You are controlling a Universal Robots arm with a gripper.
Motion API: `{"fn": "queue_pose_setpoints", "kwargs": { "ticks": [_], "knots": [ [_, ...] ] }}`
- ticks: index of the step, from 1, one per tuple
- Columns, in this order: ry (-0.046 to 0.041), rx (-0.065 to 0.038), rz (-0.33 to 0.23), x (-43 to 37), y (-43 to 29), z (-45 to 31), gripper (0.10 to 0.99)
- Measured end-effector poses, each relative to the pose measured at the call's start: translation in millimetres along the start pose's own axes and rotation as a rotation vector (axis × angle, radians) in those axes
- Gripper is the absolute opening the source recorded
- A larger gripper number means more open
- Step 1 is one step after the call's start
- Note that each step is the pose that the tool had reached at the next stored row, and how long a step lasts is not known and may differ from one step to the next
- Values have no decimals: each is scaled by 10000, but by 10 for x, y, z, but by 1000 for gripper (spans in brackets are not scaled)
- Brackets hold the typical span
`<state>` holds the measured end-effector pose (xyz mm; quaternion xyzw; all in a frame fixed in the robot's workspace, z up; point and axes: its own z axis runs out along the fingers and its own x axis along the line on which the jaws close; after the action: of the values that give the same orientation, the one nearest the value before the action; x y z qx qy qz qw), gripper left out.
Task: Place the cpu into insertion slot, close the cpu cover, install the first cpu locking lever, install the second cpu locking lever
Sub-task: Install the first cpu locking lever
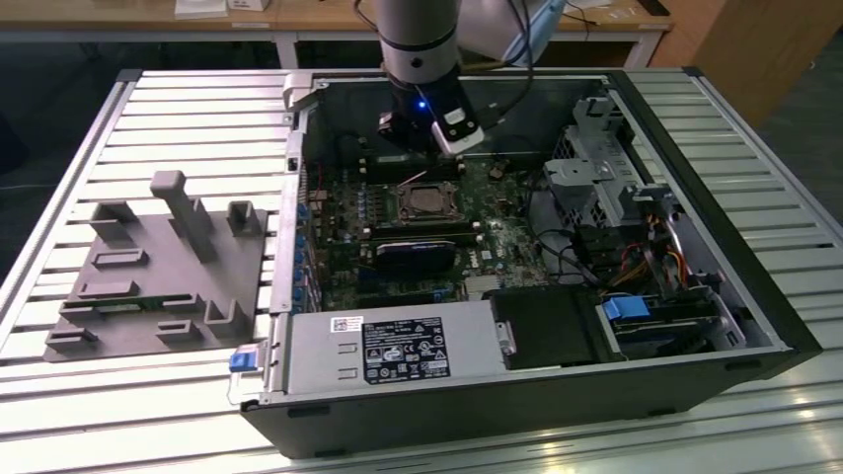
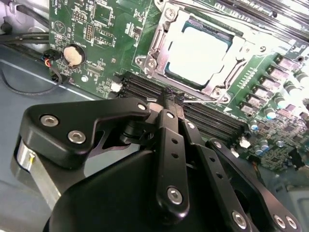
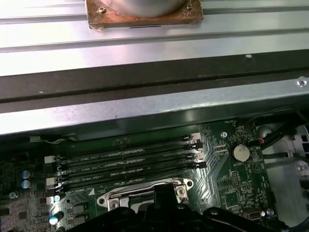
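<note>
Robot arm (image 1: 421,59) over cpu (image 1: 424,202), open case (image 1: 751,306)

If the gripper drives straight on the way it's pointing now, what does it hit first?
Most likely the memory slots next to the socket's metal cover: the gripper, jaws together, points at them. A thin metal lever lies by the tips and might be met first; depth is unclear.

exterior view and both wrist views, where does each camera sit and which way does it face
Exterior view: high outside the open computer case, looking down into it; the arm shows.
Second wrist view: behind the gripper, looking along it at the cpu; gripper links show.
First wrist view: on the wrist, looking across the memory slots to the case wall; a dark gripper edge shows.
Shared: both wrist views show the coin battery and memory slots.
</note>
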<state>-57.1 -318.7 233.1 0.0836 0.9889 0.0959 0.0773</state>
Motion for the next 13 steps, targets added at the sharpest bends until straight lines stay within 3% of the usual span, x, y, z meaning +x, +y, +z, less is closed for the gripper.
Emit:
{"fn": "queue_pose_setpoints", "kwargs": {
  "ticks": [13],
  "knots": [
    [-107, 148, 160, 38, 94, 93, 102]
  ]
}}
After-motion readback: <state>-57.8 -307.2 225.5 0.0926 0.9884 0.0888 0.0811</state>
